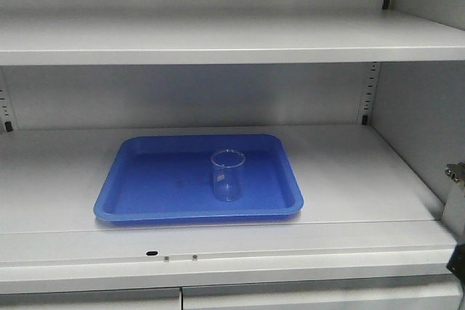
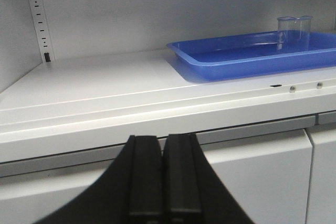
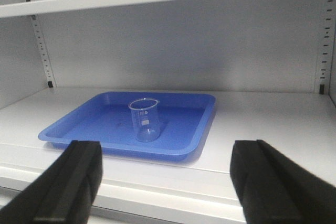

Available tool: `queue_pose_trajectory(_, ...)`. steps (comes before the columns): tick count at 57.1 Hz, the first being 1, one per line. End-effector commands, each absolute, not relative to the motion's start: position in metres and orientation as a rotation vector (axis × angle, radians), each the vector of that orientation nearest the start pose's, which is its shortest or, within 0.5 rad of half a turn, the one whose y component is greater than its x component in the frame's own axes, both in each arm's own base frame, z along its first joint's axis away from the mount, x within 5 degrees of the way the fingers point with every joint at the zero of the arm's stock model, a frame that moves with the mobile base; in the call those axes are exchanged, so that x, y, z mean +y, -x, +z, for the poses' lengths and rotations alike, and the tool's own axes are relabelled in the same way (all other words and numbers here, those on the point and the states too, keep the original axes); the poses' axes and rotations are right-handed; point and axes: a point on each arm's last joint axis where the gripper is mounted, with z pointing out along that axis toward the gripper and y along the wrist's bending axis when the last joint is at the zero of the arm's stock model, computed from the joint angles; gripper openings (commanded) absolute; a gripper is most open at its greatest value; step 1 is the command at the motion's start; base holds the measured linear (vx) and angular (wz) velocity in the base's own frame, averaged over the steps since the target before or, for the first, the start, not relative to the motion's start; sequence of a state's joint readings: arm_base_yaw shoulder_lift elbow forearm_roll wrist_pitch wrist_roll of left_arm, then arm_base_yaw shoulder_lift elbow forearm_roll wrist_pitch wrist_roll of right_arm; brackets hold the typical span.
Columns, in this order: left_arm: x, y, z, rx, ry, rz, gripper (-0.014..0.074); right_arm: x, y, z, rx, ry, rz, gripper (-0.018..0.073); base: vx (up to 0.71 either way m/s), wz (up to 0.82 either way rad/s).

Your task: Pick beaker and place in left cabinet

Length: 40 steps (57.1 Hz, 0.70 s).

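Front view: the beaker [image 1: 228, 175] is seen upright inside a blue tray [image 1: 145, 201], right of the tray's centre. The tray is laid flat on the open shelf above the closed cabinets [image 1: 363, 172]; another shelf is seen above. A dark bit of the right arm is cut off at the right edge, too little to tell more.

Left wrist view: the left gripper [image 2: 161, 182] is seen pressed shut, fingers touching, nothing held. It is held below and in front of the shelf edge, well apart from the tray [image 2: 236, 64]. The beaker [image 2: 294, 29] is seen far right, behind the tray rim.

Right wrist view: the right gripper [image 3: 165, 174] is spread wide, nothing between the fingers. The beaker [image 3: 144, 120] is framed between them, standing in the tray [image 3: 68, 129], not touched.
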<state>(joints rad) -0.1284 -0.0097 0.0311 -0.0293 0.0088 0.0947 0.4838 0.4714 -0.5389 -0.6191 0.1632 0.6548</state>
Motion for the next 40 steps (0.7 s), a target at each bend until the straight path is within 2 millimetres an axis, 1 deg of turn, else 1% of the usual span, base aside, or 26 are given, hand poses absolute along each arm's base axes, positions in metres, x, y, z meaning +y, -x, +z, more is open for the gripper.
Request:
queue_pose_trajectory(1,-0.0069,-0.0550,0.2054,1.423,-0.130,-0.060,0.0001,0.0385,-0.0868,0.3601,1.451,0.280,0.364,0.0547,0.00,0.00)
queue_pose_trajectory(18,-0.0069,-0.0550,0.2054,1.423,-0.130,-0.060,0.0001,0.0378,-0.0859,0.3600,1.448,0.283,0.357,0.0547,0.00,0.00)
queue_pose_trajectory(21,-0.0069,-0.0550,0.2054,1.423,-0.130,-0.060,0.0001,0.0370,-0.0864,0.3589,1.460,0.281,0.344,0.0545,0.00,0.00)
queue_pose_trajectory(27,-0.0069,-0.0550,0.2054,1.423,-0.130,-0.060,0.0001,0.0365,-0.0868,0.3564,1.498,0.242,0.377,0.0536,0.00,0.00)
queue_pose_trajectory(33,-0.0069,-0.0550,0.2054,1.423,-0.130,-0.060,0.0001,0.0366,-0.0869,0.3519,1.544,0.258,0.363,0.0499,0.00,0.00)
queue_pose_trajectory(40,-0.0069,-0.0550,0.2054,1.423,-0.130,-0.060,0.0001,0.0401,-0.0854,0.3502,1.545,0.349,0.338,0.0419,0.00,0.00)
